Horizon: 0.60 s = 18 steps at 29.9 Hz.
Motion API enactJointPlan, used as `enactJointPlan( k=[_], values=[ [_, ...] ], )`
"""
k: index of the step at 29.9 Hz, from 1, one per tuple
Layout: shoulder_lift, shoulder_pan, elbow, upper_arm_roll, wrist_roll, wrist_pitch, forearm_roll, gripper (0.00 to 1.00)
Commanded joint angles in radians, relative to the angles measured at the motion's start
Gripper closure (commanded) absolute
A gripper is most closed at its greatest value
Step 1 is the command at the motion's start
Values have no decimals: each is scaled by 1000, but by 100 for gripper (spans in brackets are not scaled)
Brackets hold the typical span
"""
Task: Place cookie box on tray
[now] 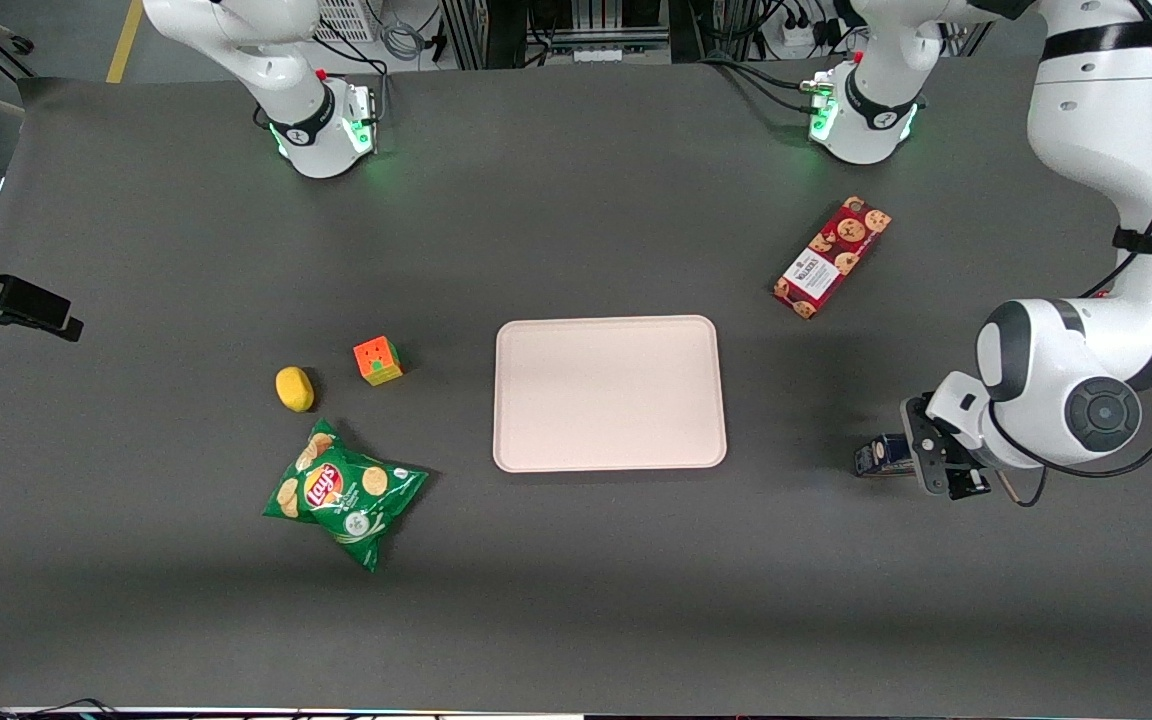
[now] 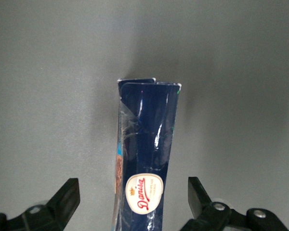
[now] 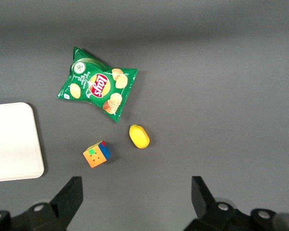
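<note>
The cookie box (image 2: 147, 125) is a long, narrow navy carton with a round white-and-red logo. It lies on the dark table mat. My left gripper (image 2: 133, 188) is open, with one finger on each side of the box's logo end and a gap on both sides. In the front view the gripper (image 1: 921, 458) hangs low over the box (image 1: 879, 457) at the working arm's end of the table; only the box's end shows. The cream-pink tray (image 1: 609, 393) lies flat mid-table with nothing on it, well apart from the box. Its corner shows in the right wrist view (image 3: 12, 142).
A red box printed with chocolate-chip cookies (image 1: 833, 257) lies farther from the front camera than the navy box. Toward the parked arm's end lie a colour cube (image 1: 378, 360), a yellow lemon (image 1: 294, 388) and a green chips bag (image 1: 344, 493).
</note>
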Motion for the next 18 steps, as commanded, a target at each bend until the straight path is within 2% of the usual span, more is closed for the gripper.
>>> enactJointPlan(
  k=[1,7,10,18],
  values=[
    [-6,-5,-2,3,-2,10,-17,31],
    [-6,-10,13,3,-4,1,-17,81],
    [-6,-12,21,2,-5,-1,-16,100],
    [-38,-15,76,-7,-54,-60,-19,100]
  ],
)
